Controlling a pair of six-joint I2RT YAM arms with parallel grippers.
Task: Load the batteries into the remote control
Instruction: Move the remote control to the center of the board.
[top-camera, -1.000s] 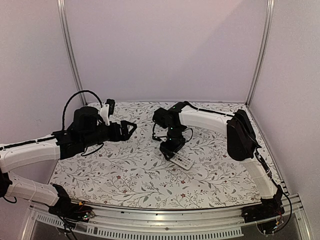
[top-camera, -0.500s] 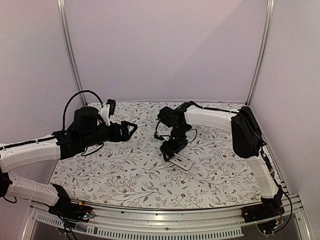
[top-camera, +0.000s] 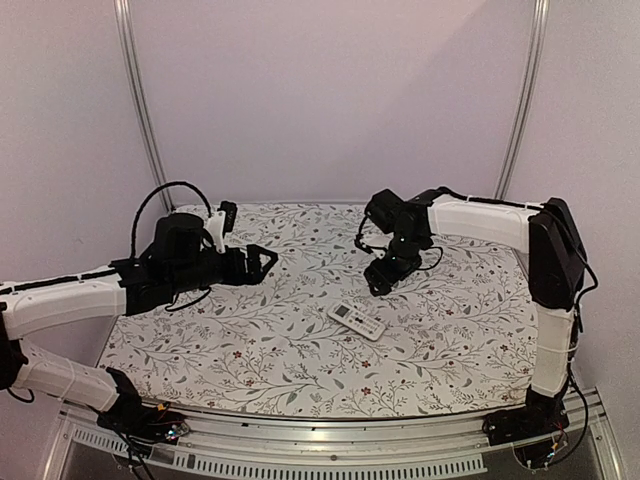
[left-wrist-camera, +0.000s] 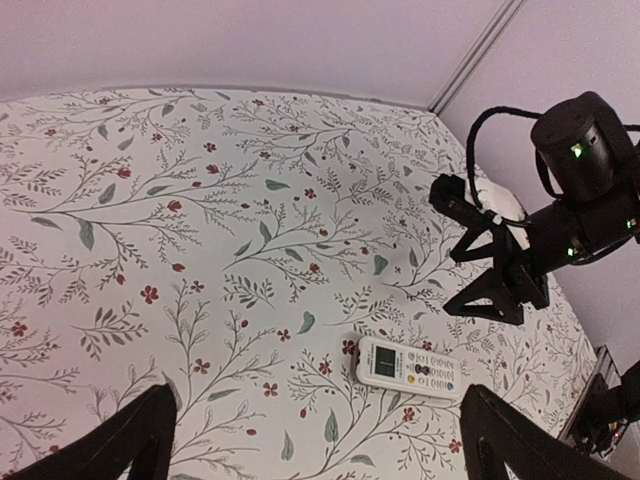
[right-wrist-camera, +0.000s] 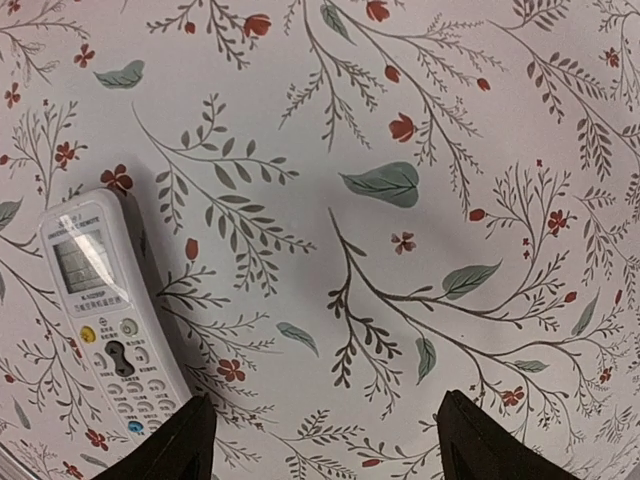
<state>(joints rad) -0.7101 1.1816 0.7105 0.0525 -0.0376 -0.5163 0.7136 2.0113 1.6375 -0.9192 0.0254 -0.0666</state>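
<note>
A slim white plastic remote control (top-camera: 357, 321) lies flat and face up on a white table surface (top-camera: 250, 345) printed with grey-green leafy sprigs and small red flowers. It has a little grey screen at one end and rows of small buttons below, one of them yellow and one blue. The black right gripper (top-camera: 381, 279) hangs near the remote on its far side, not touching it, with its fingers spread and nothing between them. The black left gripper (top-camera: 262, 262) hovers well to the remote's left, jaws wide and empty.
</note>
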